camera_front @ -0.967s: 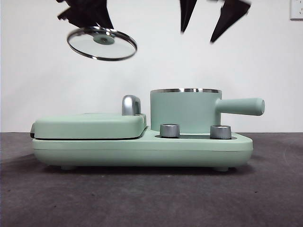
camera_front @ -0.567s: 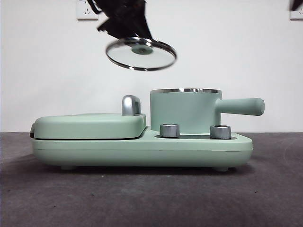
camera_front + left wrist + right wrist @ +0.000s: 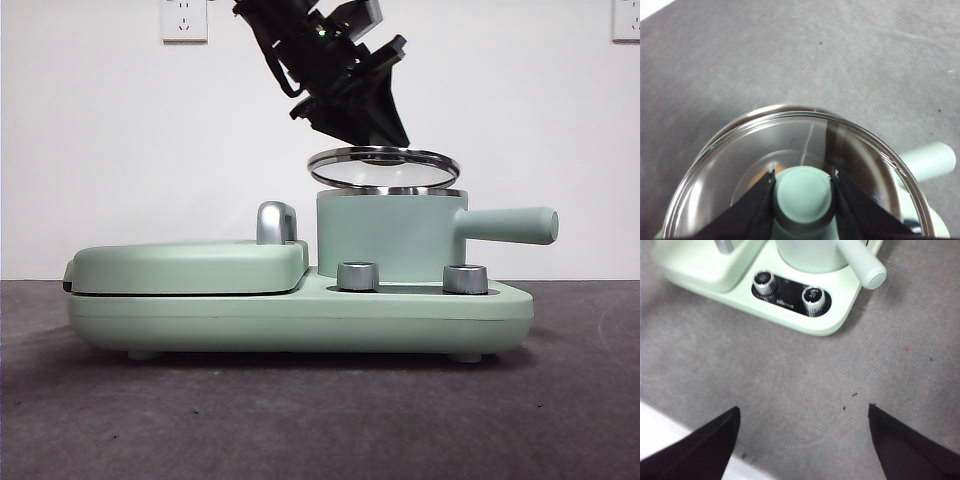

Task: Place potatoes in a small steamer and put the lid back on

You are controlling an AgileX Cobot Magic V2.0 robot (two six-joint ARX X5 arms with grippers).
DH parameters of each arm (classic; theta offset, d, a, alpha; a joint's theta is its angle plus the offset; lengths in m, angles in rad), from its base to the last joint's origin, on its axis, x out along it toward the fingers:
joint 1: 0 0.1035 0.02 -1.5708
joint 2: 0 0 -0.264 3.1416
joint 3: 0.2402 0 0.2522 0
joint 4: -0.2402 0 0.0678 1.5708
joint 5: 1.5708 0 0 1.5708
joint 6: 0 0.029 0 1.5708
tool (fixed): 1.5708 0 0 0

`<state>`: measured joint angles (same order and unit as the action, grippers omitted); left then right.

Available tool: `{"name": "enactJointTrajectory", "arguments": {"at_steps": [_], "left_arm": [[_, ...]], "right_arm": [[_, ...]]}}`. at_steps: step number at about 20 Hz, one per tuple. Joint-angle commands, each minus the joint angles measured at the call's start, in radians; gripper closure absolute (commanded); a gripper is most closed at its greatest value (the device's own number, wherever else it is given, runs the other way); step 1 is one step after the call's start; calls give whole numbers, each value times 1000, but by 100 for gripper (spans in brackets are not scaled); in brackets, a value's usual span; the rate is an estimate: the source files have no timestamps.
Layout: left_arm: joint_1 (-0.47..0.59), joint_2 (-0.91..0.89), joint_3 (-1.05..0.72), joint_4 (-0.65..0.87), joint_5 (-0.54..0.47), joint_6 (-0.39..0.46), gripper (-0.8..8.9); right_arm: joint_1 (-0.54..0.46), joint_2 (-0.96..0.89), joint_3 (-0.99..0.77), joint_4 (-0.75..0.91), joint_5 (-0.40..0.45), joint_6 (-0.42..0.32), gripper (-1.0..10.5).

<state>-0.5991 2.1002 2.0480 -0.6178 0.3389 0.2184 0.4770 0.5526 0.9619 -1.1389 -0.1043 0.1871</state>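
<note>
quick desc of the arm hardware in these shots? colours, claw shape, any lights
Both arms are black. The left claw has two flat matte jaws tapering to points; above it the front view shows a blocky black wrist with a grey module and a small green light. The right claw has the same wedge-shaped black jaws. No markings visible.

Steamer (image 3: pixel 390 235): on the cooker base (image 3: pixel 300 312), right of the griddle cover (image 3: pixel 190 266).
Lid (image 3: pixel 384 166): just above the steamer's rim, tilted.
Left hand (image 3: pixel 803 197): on the lid's knob (image 3: pixel 803 194).
Dials (image 3: pixel 359 276): before the steamer.
</note>
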Motion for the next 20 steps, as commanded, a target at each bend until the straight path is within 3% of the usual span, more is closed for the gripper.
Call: {"name": "enactJointTrajectory", "arguments": {"at_steps": [1,6,20], "left_arm": [[-15,16,28,69,6,18,798],[-19,30,28,87,7,18,798],[-13,71,28,27,64,167,799]], "right_arm": [[7,-23,8,20,1,42,541],[7,-32,8,32,1,44,541],[7,-32,8,47,5,51,541]]}}
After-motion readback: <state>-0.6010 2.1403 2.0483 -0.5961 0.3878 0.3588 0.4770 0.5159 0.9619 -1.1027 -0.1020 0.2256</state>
